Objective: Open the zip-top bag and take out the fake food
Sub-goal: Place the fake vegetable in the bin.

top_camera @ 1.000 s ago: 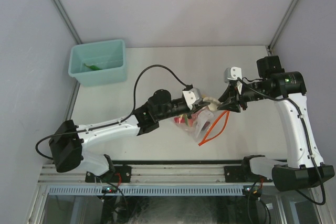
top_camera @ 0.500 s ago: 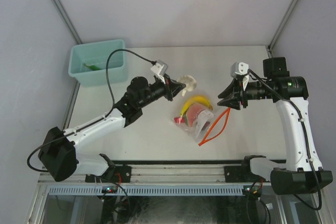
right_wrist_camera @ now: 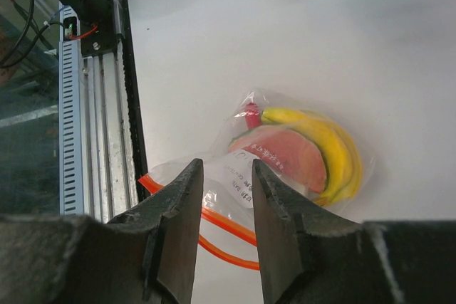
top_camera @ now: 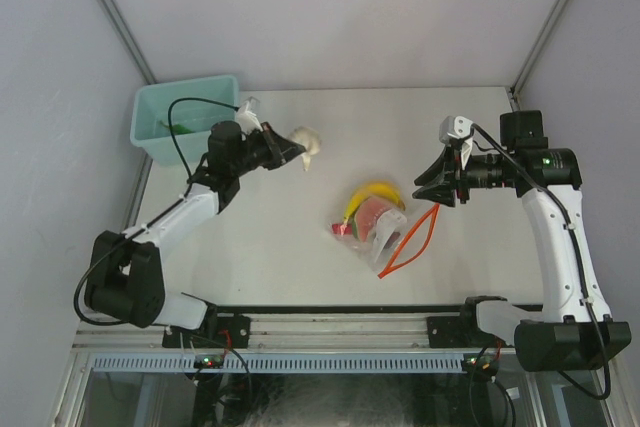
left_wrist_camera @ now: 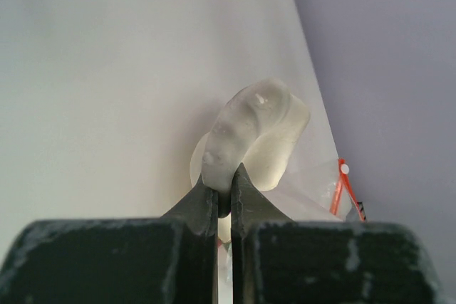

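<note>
The zip-top bag [top_camera: 380,237] lies near the table's middle with its orange zip strip [top_camera: 413,235] gaping open toward the right. Inside it show a yellow banana [top_camera: 372,191] and a red slice [top_camera: 369,214]. My left gripper [top_camera: 290,147] is up and left of the bag, not far from the bin, shut on a whitish piece of fake food [top_camera: 307,143]. The left wrist view shows that piece [left_wrist_camera: 256,129] pinched between the fingertips [left_wrist_camera: 224,194]. My right gripper [top_camera: 428,187] hovers open just right of the bag. The right wrist view frames the bag [right_wrist_camera: 242,176] between its empty fingers [right_wrist_camera: 224,176].
A teal bin [top_camera: 187,119] stands at the back left corner with a green piece [top_camera: 178,128] in it. The table's near edge with a metal rail [right_wrist_camera: 71,105] runs close to the bag. Grey walls close in on both sides.
The left arm has swung away from the bag, back and to the left toward the bin, carrying the whitish piece. The right gripper stayed nearly still.
</note>
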Controlling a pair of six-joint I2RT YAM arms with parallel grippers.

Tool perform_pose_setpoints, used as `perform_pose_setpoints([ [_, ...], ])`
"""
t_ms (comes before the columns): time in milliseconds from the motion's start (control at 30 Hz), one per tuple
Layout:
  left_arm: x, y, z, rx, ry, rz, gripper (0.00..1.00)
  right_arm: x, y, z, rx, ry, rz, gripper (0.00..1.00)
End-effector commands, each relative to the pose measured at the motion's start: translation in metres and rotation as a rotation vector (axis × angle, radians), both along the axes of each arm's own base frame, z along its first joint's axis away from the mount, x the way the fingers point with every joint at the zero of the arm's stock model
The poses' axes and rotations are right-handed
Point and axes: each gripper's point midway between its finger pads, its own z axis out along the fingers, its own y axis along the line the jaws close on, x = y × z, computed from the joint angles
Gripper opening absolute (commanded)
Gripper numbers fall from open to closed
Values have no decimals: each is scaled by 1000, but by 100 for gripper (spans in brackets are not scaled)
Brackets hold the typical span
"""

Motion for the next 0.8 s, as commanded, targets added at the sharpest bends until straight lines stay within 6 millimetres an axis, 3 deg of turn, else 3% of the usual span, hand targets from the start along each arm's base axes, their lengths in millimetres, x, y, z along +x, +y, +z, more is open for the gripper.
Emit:
perform_pose_setpoints([
  [0, 21, 23, 30, -61, 33, 39, 0, 4, 0, 4, 14, -28, -13, 33],
  [767, 120, 144, 60, -56, 110, 354, 2, 14, -2, -8, 7, 11, -38, 33],
])
